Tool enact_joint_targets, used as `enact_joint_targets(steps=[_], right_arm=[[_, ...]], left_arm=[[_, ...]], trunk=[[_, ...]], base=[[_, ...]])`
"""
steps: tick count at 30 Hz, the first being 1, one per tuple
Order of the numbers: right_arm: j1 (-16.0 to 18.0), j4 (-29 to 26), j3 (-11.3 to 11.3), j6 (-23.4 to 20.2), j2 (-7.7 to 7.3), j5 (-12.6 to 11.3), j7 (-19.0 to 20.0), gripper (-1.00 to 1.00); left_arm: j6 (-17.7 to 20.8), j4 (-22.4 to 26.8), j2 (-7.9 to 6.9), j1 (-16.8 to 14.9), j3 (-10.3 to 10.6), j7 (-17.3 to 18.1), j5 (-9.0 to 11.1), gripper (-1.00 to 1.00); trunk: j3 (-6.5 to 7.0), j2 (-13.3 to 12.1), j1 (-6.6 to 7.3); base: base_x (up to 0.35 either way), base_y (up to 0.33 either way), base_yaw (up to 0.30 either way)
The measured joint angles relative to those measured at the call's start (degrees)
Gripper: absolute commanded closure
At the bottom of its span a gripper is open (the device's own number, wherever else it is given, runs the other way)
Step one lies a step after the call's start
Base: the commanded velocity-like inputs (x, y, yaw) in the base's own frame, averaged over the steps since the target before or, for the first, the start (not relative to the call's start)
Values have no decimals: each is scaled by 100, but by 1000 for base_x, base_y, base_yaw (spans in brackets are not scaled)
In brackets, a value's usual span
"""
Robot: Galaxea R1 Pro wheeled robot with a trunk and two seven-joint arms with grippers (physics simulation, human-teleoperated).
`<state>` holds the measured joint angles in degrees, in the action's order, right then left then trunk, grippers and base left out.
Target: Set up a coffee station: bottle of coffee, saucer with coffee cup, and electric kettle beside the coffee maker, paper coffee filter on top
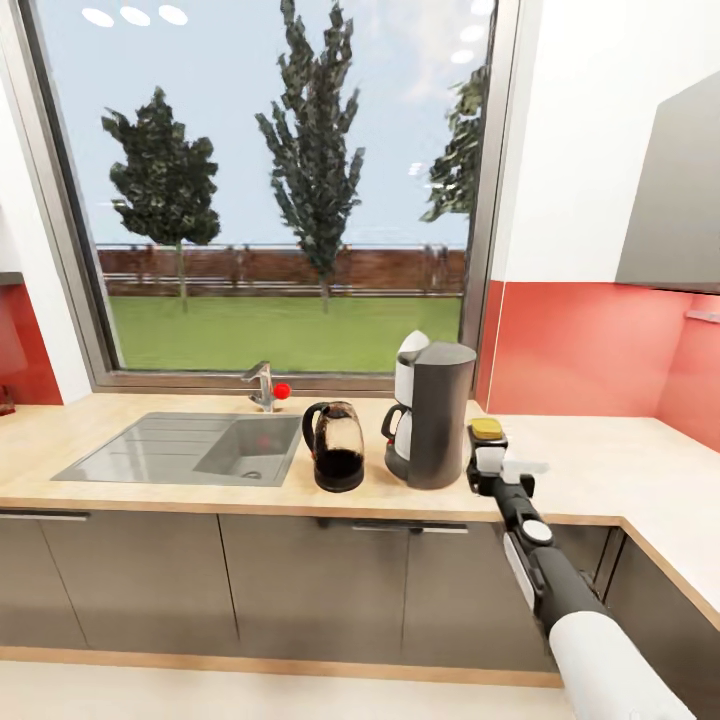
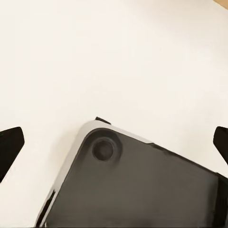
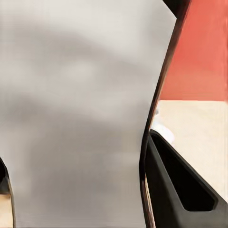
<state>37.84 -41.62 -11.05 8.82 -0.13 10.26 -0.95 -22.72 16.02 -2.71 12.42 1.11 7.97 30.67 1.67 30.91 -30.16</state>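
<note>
— On the counter (image 1: 90, 440), largest first: what stands there?

— Item one, the coffee maker (image 1: 440, 415), upright, right of the sink (image 1: 190, 448). Item two, the electric kettle (image 1: 334, 446), just beside it on the sink side, apart from it. Item three, the bottle of coffee (image 1: 488, 447), held in my right fingers (image 1: 489, 462), just beside the coffee maker on its far-from-sink side.

— State of the fingers?

— Right pair: clamped on the bottle, one either side of the white label; yellow cap up, long axis upright. In the right wrist view the label (image 3: 76, 114) sits close between the dark pads (image 3: 180, 190). Left pair: tips (image 2: 10, 145) stand wide apart, nothing between them, over a pale surface.

— Which relation governs the next move?

— My judgement: the bottle hangs at the counter's front edge, whether touching it I cannot tell. It lies directly between my right fingers, so the move is downward, then release. The coffee maker's wall is close; drifting sideways risks a knock.
</note>
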Motion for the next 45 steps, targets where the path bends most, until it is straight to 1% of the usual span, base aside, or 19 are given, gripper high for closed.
enact_joint_targets(steps=[1,2,3,4,6,7,8,9,10,14,16,19,21,24,26,30,34,40,45], right_arm=[[174,357,-15,44,-123,-207,-31,100],[317,642,-15,85,-198,-338,-75,100],[375,768,-11,107,-224,-383,-125,100],[441,970,-16,192,-259,-430,-284,100],[468,1077,-4,280,-309,-437,-406,100],[482,1112,-18,302,-472,-473,-454,100],[484,1117,-12,304,-510,-475,-459,100],[485,1177,-1,310,-529,-441,-462,100],[485,1198,3,310,-534,-430,-463,100],[511,1239,8,342,-606,-411,-463,100],[522,1323,40,403,-617,-375,-420,100],[527,1485,58,559,-644,-172,-395,100],[528,1531,49,617,-740,-68,-390,100],[529,1547,58,637,-840,-33,-380,100],[529,1555,63,641,-862,-23,-357,100],[531,1562,62,643,-879,-40,-156,100],[530,1566,59,655,-883,-52,-127,100],[530,1570,53,685,-886,-87,-121,100],[531,1570,53,740,-878,-227,-120,100]], left_arm=[[1,-7,-21,2,-1,-90,6,-100],[1,-11,-32,1,-1,-148,8,-100],[1,-12,-36,1,0,-171,8,-100],[1,-13,-40,2,-1,-197,10,-100],[0,-15,-47,-2,0,-207,10,-100],[1,-28,-112,2,-6,-210,23,-100],[3,-34,-130,1,-5,-210,51,-100],[33,-41,-156,-2,-5,-210,140,-100],[41,-48,-165,-3,-3,-210,155,-100],[45,-183,-294,-3,-2,-212,191,-100],[49,-221,-417,-4,-9,-212,293,-100],[52,-294,-538,-2,-5,-211,529,-100],[49,-340,-616,1,-2,-211,640,-100],[30,-418,-689,1,0,-211,682,-100],[23,-445,-722,-2,4,-210,690,-100],[11,-489,-769,1,0,-205,695,-100],[12,-539,-806,2,-1,-204,696,-100],[-5,-560,-816,2,0,-207,732,-100],[-5,-560,-817,-1,-5,-210,755,-100]], trunk=[[0,-1,0],[0,0,0],[0,0,0],[-1,0,0],[0,1,0],[0,0,0],[0,1,0],[-1,3,19],[-1,3,11],[0,1,4],[-1,1,4],[-1,1,4],[-1,-1,0],[0,1,1],[0,1,0],[0,2,1],[0,2,3],[0,1,0],[-89,200,-109]], base=[[0,0,0],[0,0,0],[0,0,0],[0,0,0],[0,0,0],[7,0,0],[240,0,0],[276,0,0],[306,0,0],[330,0,0],[337,0,0],[314,0,0],[113,0,0],[38,0,0],[11,0,0],[96,0,0],[258,0,0],[31,0,0],[1,0,0]])
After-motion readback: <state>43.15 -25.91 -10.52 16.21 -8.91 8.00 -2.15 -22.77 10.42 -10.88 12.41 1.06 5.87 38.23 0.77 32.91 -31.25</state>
